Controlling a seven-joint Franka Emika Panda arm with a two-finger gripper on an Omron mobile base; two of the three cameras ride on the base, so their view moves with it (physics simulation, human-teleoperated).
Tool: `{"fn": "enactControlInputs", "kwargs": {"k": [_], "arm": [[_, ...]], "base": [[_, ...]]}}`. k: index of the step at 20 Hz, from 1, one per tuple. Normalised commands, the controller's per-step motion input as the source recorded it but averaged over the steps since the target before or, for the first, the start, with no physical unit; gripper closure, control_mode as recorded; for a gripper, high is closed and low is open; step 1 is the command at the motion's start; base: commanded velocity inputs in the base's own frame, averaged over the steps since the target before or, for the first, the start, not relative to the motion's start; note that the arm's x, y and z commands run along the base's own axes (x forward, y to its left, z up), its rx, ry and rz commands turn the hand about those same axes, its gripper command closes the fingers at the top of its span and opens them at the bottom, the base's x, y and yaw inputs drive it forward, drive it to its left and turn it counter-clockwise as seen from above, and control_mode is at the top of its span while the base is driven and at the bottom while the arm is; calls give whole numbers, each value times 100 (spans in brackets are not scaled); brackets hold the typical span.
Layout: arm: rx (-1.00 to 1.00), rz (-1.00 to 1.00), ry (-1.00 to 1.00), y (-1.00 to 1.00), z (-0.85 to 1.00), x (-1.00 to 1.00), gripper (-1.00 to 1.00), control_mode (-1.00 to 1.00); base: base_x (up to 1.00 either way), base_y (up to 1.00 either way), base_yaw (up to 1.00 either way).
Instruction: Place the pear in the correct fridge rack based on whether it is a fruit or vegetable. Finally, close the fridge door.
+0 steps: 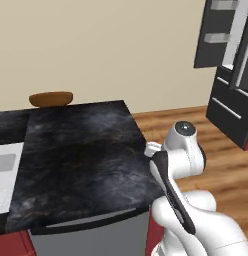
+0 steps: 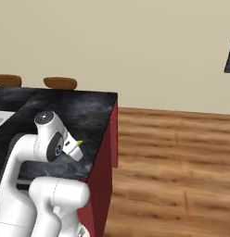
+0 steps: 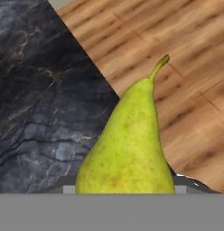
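Observation:
The yellow-green pear [image 3: 132, 144] looms large in the hand view, stem pointing away, and my fingertips show on either side of it. It hangs over the corner of the black marble counter [image 3: 37, 103], above the wood floor [image 3: 190, 67]. In the right base view its tip [image 2: 79, 142] pokes out from my gripper [image 2: 74, 148], which is shut on it beside the counter's corner. The hand [image 1: 152, 148] sits at the counter's right edge in the left base view. The fridge door [image 1: 216, 35] stands open at the top right, its clear bins showing.
The dark fridge body with its lower drawers [image 1: 230, 107] stands at the far right across the wood floor [image 2: 182, 152]. Two brown stool seats [image 2: 60, 83] sit behind the counter [image 1: 76, 150]. A pale sink area [image 1: 6, 170] lies at the counter's left.

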Motion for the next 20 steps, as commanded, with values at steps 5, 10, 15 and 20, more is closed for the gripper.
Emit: {"fn": "enactControlInputs", "kwargs": {"k": [5, 10, 15, 20], "arm": [[0, 0, 0, 0, 0, 0, 100, 100], [0, 0, 0, 0, 0, 0, 100, 100], [0, 0, 0, 0, 0, 0, 100, 100], [0, 0, 0, 0, 0, 0, 100, 100]], "base": [[0, -100, -26], [0, -100, -19], [8, -100, -11], [62, -93, -6]]}}
